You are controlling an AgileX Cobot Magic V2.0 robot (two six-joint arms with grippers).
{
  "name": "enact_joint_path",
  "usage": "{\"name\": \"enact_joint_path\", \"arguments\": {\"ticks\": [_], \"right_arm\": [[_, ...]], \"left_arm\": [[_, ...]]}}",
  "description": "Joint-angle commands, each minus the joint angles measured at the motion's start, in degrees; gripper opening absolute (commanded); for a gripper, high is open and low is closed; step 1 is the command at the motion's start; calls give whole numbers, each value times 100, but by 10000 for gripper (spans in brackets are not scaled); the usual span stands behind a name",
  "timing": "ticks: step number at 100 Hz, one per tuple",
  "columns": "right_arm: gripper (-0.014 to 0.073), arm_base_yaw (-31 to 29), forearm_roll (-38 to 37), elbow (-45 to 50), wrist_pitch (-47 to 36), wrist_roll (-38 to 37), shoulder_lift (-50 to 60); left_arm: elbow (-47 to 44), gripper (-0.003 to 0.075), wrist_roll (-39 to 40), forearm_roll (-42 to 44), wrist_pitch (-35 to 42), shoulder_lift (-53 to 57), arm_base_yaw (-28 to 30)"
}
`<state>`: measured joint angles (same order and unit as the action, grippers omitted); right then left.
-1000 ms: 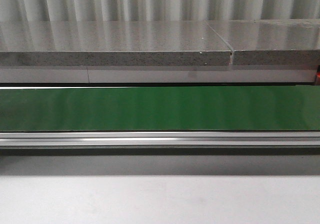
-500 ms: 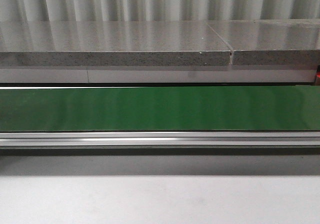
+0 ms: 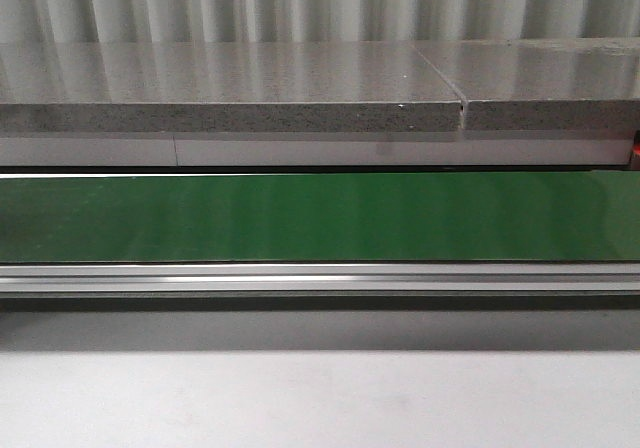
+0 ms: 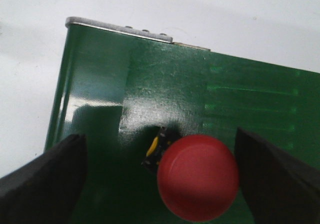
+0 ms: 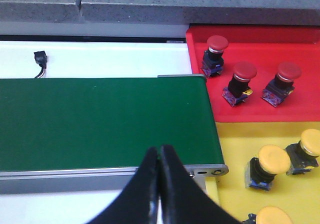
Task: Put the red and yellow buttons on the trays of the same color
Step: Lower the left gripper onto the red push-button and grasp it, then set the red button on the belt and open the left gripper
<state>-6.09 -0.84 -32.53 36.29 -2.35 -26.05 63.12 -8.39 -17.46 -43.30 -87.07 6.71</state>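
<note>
In the left wrist view a red button [image 4: 198, 177] stands on the green belt [image 4: 165, 94] between the two wide-apart black fingers [image 4: 42, 181] of my open left gripper [image 4: 159, 184], nearer the other finger [image 4: 277, 176]; neither finger touches it. In the right wrist view my right gripper [image 5: 160, 156] is shut on nothing over the belt's metal edge [image 5: 100, 176]. Beside it the red tray [image 5: 255, 49] holds three red buttons [image 5: 239, 82], and the yellow tray [image 5: 240, 144] holds three yellow buttons [image 5: 267, 164]. Neither gripper shows in the front view.
The green conveyor belt [image 3: 320, 216] crosses the front view with a metal rail [image 3: 320, 280] before it and a grey stone ledge [image 3: 230, 93] behind. A small black connector [image 5: 40, 58] with wires lies on the white surface beyond the belt.
</note>
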Motion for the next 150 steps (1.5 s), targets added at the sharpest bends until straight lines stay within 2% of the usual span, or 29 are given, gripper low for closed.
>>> {"name": "enact_joint_path", "arguments": {"ticks": [1,17,32,61,93,115,150], "right_arm": [[-120,12,-28,-148,-424,65,-23],[-120,12,-28,-148,-418,65,-23],[-120,12,-28,-148,-418,65,-23],[-120,12,-28,-148,-418,65,-23],[-120,12,-28,-148,-418,65,-23],[-120,12,-28,-148,-418,65,-23],[-120,12,-28,-148,-411,65,-23]], "left_arm": [[311,580,-121,-208,10,342,-140],[675,578,-133,-229,-120,506,-305],[1016,578,-99,-229,-109,567,-231],[1058,578,8,-229,-90,444,738],[1050,578,50,-229,54,-398,1675],[1062,578,50,-229,480,-935,1887],[1897,578,50,-170,425,-1972,1963]]}}
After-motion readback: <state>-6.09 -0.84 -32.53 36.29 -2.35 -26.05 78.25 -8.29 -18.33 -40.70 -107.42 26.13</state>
